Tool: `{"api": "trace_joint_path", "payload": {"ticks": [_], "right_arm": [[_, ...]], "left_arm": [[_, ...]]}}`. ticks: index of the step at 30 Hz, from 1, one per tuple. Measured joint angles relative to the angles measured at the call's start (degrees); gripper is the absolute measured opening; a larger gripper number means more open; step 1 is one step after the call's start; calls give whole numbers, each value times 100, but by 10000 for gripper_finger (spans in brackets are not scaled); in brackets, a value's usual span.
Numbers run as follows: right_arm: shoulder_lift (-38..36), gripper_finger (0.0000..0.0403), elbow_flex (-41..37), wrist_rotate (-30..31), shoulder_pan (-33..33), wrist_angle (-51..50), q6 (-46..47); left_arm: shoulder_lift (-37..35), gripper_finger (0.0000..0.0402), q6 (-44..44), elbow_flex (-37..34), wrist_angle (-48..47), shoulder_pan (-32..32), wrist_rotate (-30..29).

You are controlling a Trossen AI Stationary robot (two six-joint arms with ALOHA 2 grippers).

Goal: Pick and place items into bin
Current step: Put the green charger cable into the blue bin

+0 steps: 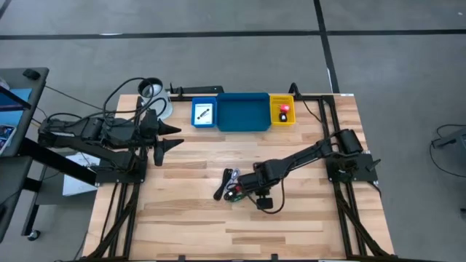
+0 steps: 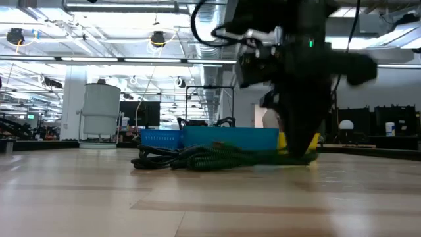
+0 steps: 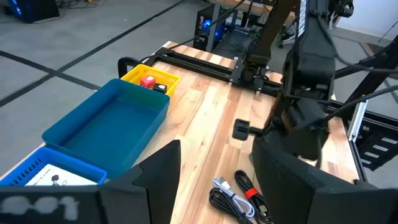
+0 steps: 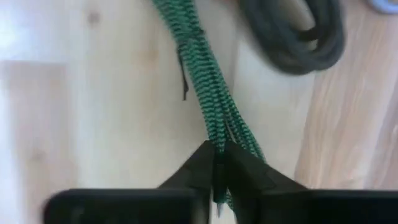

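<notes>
Near the front middle of the wooden surface, the right hand is down on the boards, clenched on the green cable, which lies bundled beside a coiled black cable. Farther back at the left edge, the left hand hovers with fingers spread and nothing held. Along the far edge sit a small blue tray holding a white packet, the wide blue tray, and a yellow tray with a red block.

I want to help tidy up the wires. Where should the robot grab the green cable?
Grab the green cable across its bundled strands, coming straight down from above. It lies flat on the table as a long narrow bunch, so a top pinch spans it. The right tool looks closed on it this way, clear of the black cable.
</notes>
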Motion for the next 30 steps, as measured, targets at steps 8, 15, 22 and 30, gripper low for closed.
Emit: {"api": "trace_joint_path", "payload": {"ticks": [8,15,22,30], "right_arm": [[-80,14,1111,-326,54,-1259,-162],[-91,18,2244,821,-185,-2022,-435],[-93,14,2890,1792,-1198,-2231,-871],[-95,11,2979,1821,-2829,-2265,-1470]], "left_arm": [[4,187,-17,1,-1,0,0],[4,187,-90,1,-1,0,7],[4,187,-337,3,2,0,337],[12,187,-439,3,2,0,592]]}}
